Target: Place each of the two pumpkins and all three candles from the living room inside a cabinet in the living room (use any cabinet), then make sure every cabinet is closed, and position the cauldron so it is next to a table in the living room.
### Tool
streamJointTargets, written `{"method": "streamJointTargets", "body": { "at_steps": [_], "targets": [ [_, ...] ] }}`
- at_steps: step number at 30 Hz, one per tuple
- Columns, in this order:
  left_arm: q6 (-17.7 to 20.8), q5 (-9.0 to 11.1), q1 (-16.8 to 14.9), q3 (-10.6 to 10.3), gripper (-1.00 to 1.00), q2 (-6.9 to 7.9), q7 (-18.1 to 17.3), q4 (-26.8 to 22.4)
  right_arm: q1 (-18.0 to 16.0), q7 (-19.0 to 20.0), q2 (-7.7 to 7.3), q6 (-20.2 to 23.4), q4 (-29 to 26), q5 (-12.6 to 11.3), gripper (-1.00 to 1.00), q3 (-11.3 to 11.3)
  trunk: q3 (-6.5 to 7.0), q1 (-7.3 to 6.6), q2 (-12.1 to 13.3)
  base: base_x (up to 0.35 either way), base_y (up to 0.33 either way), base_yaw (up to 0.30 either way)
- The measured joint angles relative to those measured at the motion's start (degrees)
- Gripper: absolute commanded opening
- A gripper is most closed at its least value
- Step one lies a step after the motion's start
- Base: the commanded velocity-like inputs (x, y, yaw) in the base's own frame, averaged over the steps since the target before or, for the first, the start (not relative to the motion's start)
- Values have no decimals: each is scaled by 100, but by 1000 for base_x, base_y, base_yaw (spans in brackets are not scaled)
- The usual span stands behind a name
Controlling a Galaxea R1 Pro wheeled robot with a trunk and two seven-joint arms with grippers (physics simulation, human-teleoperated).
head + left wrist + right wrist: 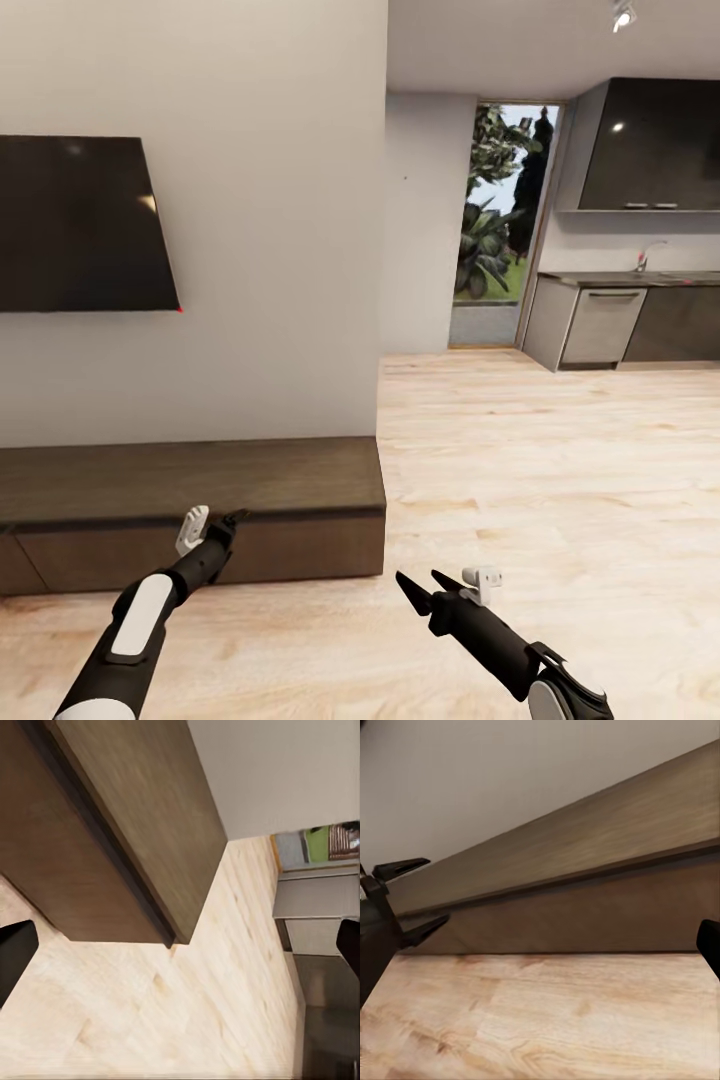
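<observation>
Now facing the cabinet point(190, 490), drawers closed, below a wall screen point(80, 225). Left gripper point(222, 525) before its front, right gripper point(425, 590) beside its end; both spread, empty.

The room is bright and evenly lit, with daylight coming in through the glass door point(498, 225) and a small ceiling lamp point(623, 14) shining at the top. The dark TV screen point(80, 225) and the black kitchen cupboard point(650, 145) show small white glints. Shadows are soft, and both wrist views look a little blurry.
</observation>
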Motion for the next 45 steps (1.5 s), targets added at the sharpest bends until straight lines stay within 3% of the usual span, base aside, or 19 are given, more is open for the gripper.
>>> {"method": "streamJointTargets", "body": {
  "at_steps": [7, 9, 18, 20, 24, 26, 30, 36, 40, 45],
  "targets": [
    [-16, -21, 0, -104, 100, 15, -448, 217, 0, 349, 21, 244, 9, -151, 100, -111, -126, 154, -281, 0, 0, 0],
    [-130, -4, 0, -105, 100, 16, -498, 270, 0, 378, 17, 267, 25, -248, 100, -164, -162, 198, -361, 0, 0, 0],
    [-310, 94, 0, -38, 100, 2, -510, 362, 0, 372, 16, 275, 45, -288, 100, -190, -323, 396, -722, 0, 0, 0],
    [-304, 298, 0, 20, 100, 21, -507, 447, 0, 377, 16, 275, 37, -294, 100, -190, -359, 439, -802, 0, 0, 0],
    [-274, 1028, 0, 135, 100, 50, -511, 563, 0, 382, 16, 278, 33, -297, 100, -189, -431, 527, -963, 0, 0, 0],
    [-281, 1221, 1, 146, 100, 65, -521, 757, 0, 382, 16, 279, 33, -297, 100, -184, -467, 571, -1043, 0, 0, 0],
    [-284, 1389, 2, 186, 100, 145, -552, 980, 0, 383, 15, 279, 33, -298, 100, -182, -539, 659, -1203, 0, 0, 0],
    [-280, 1442, 8, 219, 100, 242, -566, 1056, 0, 352, 15, 274, 65, -283, 100, -177, -646, 791, -1444, 0, 0, 0],
    [-277, 1561, 9, 225, 100, 475, -567, 1062, 0, 387, 12, 227, 57, -246, 100, -141, -718, 879, -1605, 0, 0, 0],
    [-264, 1984, 10, 214, 100, 773, -576, 1063, 0, 398, 26, 205, 25, -220, 100, -129, -808, 989, -1805, 0, 0, 0]
  ]
}}
